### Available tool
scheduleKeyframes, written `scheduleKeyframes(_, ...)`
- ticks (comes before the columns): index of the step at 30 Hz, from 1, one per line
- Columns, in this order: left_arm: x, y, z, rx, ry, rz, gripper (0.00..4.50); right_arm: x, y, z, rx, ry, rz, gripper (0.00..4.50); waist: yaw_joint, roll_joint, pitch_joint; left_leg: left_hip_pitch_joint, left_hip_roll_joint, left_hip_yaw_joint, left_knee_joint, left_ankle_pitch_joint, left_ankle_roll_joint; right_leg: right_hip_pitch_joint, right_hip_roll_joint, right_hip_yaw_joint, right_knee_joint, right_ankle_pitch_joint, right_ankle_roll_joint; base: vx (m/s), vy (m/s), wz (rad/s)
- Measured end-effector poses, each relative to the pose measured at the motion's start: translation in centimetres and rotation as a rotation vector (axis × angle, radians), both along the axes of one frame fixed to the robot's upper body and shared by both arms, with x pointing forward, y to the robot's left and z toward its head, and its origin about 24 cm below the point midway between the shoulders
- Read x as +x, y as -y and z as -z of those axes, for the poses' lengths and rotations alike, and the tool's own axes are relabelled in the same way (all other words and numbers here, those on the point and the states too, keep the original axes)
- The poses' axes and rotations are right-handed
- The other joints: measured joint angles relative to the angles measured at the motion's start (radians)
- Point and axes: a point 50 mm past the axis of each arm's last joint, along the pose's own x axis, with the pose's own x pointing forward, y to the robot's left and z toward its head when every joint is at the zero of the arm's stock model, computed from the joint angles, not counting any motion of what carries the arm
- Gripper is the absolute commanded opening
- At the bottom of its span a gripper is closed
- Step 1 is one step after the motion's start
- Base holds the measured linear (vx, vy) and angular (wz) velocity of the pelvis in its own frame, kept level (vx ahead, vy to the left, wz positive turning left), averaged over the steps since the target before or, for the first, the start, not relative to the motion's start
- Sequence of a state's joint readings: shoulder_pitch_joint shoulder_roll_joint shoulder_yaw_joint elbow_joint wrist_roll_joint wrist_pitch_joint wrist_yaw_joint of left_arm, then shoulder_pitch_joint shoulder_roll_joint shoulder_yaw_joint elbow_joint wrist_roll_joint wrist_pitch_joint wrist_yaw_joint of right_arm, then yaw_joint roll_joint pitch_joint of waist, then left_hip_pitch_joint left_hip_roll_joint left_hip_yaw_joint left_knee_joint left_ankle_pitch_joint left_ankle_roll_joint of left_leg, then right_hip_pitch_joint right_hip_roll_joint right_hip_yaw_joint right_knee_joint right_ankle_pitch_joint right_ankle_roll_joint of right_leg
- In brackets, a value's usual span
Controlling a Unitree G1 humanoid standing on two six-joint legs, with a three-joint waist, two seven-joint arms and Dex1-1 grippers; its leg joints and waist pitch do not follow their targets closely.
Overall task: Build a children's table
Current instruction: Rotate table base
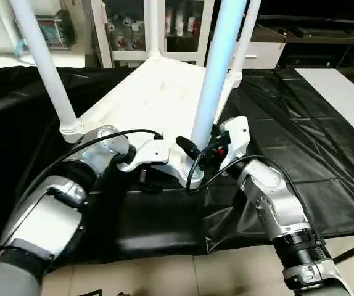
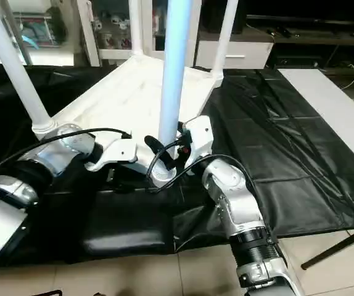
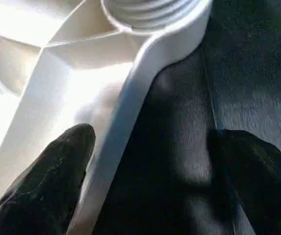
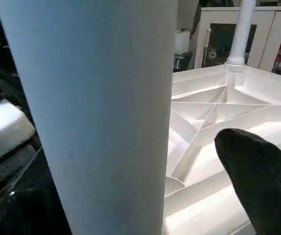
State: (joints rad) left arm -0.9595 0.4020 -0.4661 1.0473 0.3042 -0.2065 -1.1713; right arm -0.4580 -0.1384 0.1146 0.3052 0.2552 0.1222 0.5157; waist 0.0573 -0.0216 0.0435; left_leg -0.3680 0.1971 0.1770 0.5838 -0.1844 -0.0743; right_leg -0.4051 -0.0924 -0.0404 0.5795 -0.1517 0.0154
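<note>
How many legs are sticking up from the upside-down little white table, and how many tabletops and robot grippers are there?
Long white round plastic legs: 4
White square plastic tabletop: 1
Robot grippers with black fingers: 2, the left gripper and the right gripper
Total: 7

upright legs [image 1: 217, 74] ring tabletop [image 1: 158, 98], black cloth [image 1: 312, 160] open rightward

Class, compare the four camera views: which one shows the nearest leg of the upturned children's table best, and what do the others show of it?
The left eye view: the nearest leg rises from its corner socket in the tabletop. The right eye view shows much the same. The right wrist view gives a close stretch of its shaft; the left wrist view gives the ridged base at the socket.
</note>
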Motion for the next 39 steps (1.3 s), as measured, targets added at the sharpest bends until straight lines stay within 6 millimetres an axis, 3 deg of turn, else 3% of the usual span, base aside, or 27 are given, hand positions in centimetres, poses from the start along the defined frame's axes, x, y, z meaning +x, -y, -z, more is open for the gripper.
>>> scheduleKeyframes(6, -1.1, -1.3, -0.5, -0.049, -0.015, 0.004, 4.50, -0.6, 2.6, 0.0, -0.039, 0.019, 0.018, 4.45, -0.002, 0.000, 0.000, 0.001, 0.001, 0.001, 0.000, 0.000, 0.000, 0.000, 0.000, 0.000, 0.000, 0.000, -0.001, 0.000, 0.000, 0.00)
scheduleKeyframes(15, -3.4, -1.0, 0.2, -0.106, -0.078, 0.013, 4.50, -1.0, 6.2, 0.1, -0.060, 0.011, 0.090, 4.45, -0.028, 0.001, 0.000, 0.004, 0.002, 0.003, 0.000, 0.000, 0.000, 0.000, 0.001, 0.001, 0.002, 0.000, -0.001, 0.000, 0.000, 0.00)
scheduleKeyframes(20, -5.0, -2.0, 1.2, -0.096, -0.166, -0.039, 4.50, -1.0, 8.1, 0.0, -0.056, 0.000, 0.144, 4.45, -0.024, 0.002, 0.000, 0.003, 0.003, 0.004, 0.000, 0.000, -0.001, -0.001, 0.001, 0.000, 0.003, 0.000, -0.001, 0.000, 0.000, 0.00)
scheduleKeyframes(31, -5.7, -2.2, 1.8, -0.142, -0.168, -0.123, 4.50, -0.4, 6.6, 0.5, 0.001, -0.031, 0.135, 4.45, -0.024, 0.002, 0.000, 0.000, 0.004, 0.006, 0.001, 0.000, -0.001, -0.006, 0.001, 0.001, 0.006, 0.000, -0.001, 0.000, 0.000, 0.00)
scheduleKeyframes(39, -5.0, -3.0, 0.7, -0.220, -0.087, -0.190, 4.50, -0.2, 0.3, 0.7, 0.056, -0.043, -0.013, 4.45, -0.030, -0.002, 0.001, 0.000, 0.008, 0.010, 0.002, 0.003, -0.005, -0.014, 0.003, 0.001, 0.016, -0.003, -0.003, 0.000, 0.000, 0.00)
